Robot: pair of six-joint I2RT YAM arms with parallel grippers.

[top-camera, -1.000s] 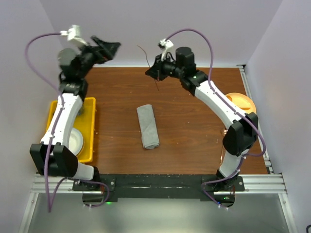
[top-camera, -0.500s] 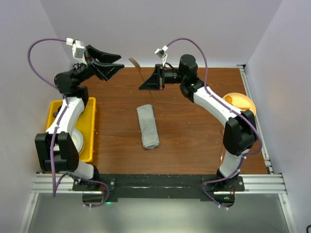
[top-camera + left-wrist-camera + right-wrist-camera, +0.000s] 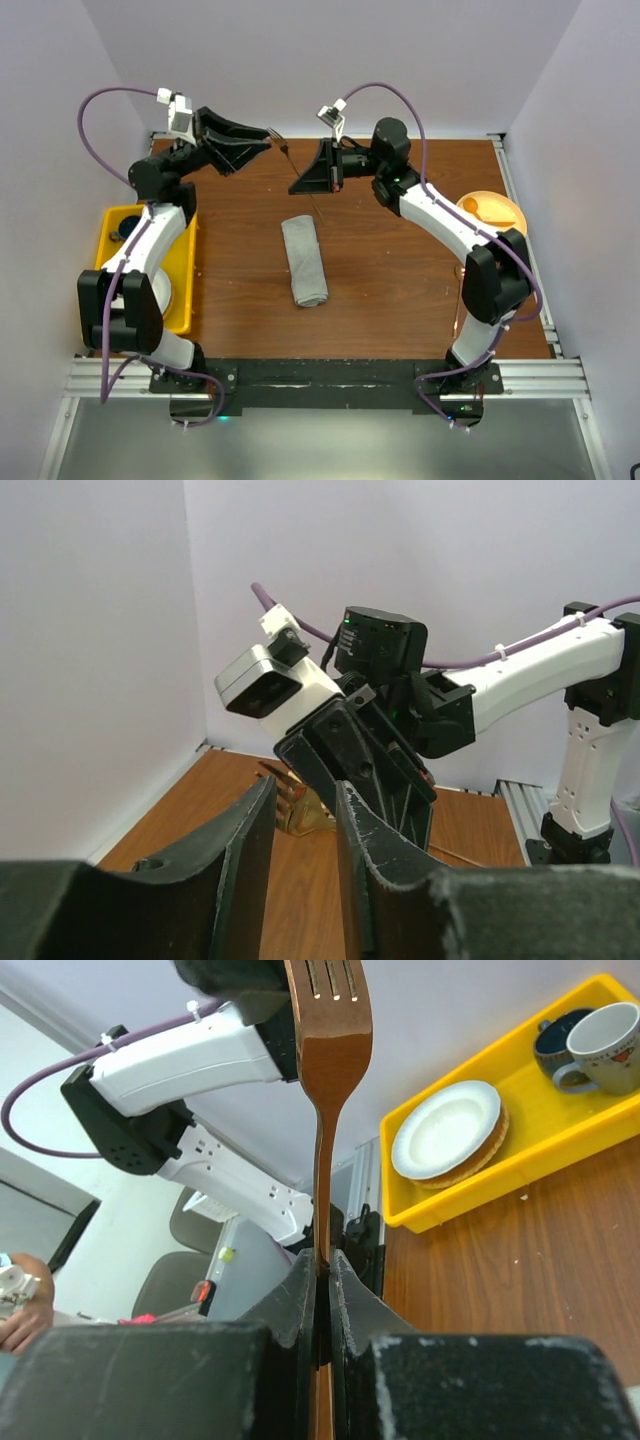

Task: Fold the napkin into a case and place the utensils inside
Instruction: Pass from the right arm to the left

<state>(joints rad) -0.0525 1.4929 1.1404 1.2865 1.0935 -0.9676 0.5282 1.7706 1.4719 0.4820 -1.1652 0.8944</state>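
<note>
Copper fork (image 3: 330,1040) up in the air now, tines pointing high, and the right gripper (image 3: 322,1265) has its two fingers pressed flat together on the thin handle, a firm pinch partway down the stem. It hangs over the far middle of the table (image 3: 400,290), well above the wood. The left gripper (image 3: 305,792) reaches in from the left a little higher up, fingers apart with a narrow gap between them, and the fork's tines show right in that gap from its own camera. Whether those fingers touch the metal, I can't tell from here. The two arms meet nose to nose up there. Down below, the napkin (image 3: 304,260) lies folded into a narrow grey strip in the middle of the table, running near to far, nothing on it and neither arm near it. Over at the left edge sits a yellow tray (image 3: 190,260) with a white plate (image 3: 447,1130) and two cups (image 3: 605,1045) in it. At the far right edge there's an orange plate (image 3: 492,210).
</note>
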